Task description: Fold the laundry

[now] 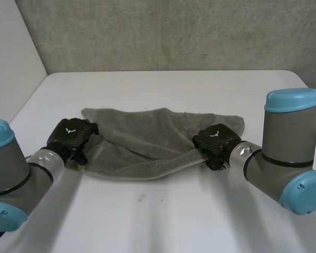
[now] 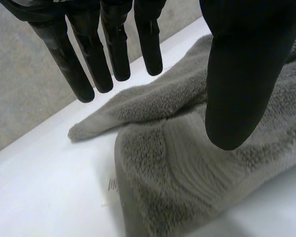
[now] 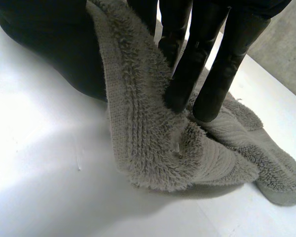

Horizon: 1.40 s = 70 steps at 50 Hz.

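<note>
A grey towel (image 1: 147, 138) lies rumpled and partly doubled over on the white table (image 1: 163, 221). My left hand (image 1: 71, 138) is at the towel's left edge. In the left wrist view its fingers (image 2: 91, 54) are straight and spread from the thumb, hovering over the towel (image 2: 187, 163) and holding nothing. My right hand (image 1: 216, 143) is at the towel's right edge. There its fingers (image 3: 202, 59) and thumb pinch a raised fold of the towel (image 3: 148, 133) and lift it slightly off the table.
A grey wall (image 1: 174, 31) stands behind the table's far edge. Bare white tabletop lies in front of the towel and beyond it. A small label (image 2: 112, 185) shows at the towel's edge by my left hand.
</note>
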{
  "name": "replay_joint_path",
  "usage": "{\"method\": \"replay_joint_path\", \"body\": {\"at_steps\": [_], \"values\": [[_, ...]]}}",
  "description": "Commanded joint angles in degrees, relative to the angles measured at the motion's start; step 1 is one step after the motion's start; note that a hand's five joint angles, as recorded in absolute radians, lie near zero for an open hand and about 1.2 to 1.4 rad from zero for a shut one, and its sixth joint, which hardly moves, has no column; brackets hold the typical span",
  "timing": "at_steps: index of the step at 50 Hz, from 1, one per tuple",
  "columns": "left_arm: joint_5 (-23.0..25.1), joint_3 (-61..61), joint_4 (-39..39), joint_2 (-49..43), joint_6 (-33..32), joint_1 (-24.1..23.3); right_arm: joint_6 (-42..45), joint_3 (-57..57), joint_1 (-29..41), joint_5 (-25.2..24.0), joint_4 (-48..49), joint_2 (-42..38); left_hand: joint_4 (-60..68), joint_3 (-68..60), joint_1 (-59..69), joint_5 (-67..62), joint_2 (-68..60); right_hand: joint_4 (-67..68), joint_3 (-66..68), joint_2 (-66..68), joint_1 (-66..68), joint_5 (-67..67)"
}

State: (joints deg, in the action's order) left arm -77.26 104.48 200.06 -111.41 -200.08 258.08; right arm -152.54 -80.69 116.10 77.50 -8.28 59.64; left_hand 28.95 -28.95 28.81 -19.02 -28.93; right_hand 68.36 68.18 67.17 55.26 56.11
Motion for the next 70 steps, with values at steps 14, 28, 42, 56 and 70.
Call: {"method": "replay_joint_path", "body": {"at_steps": [14,28,42,56,70], "values": [[4.9,2.7,-2.6,-0.2,-0.3,1.3,0.0,0.1,-0.3,0.0,0.8,-1.5,2.8,-2.8,3.0,-2.7,-2.8,11.6,11.8,12.8,24.7,13.9],[4.9,3.8,-2.2,-1.3,-1.9,1.3,0.0,0.2,-0.5,0.0,0.8,-2.1,-0.4,0.4,-0.3,0.5,0.4,11.6,11.8,12.8,24.7,13.9],[4.8,0.4,3.1,-6.0,-2.1,1.4,0.0,0.3,-0.6,0.1,1.1,-2.2,30.1,-30.1,30.2,-30.0,-30.1,11.6,11.8,12.8,24.7,13.9],[-1.6,-4.7,5.3,8.5,-1.6,-1.3,0.8,4.2,-1.1,1.7,-2.3,9.5,51.1,-51.1,51.2,-51.0,-51.1,11.6,11.8,12.8,24.7,13.9],[-1.2,-7.3,-12.6,22.8,-2.4,-1.4,6.2,13.8,-4.6,-1.3,-22.4,15.5,51.1,-51.1,51.2,-51.0,-51.1,11.6,11.8,12.8,24.7,13.9]]}}
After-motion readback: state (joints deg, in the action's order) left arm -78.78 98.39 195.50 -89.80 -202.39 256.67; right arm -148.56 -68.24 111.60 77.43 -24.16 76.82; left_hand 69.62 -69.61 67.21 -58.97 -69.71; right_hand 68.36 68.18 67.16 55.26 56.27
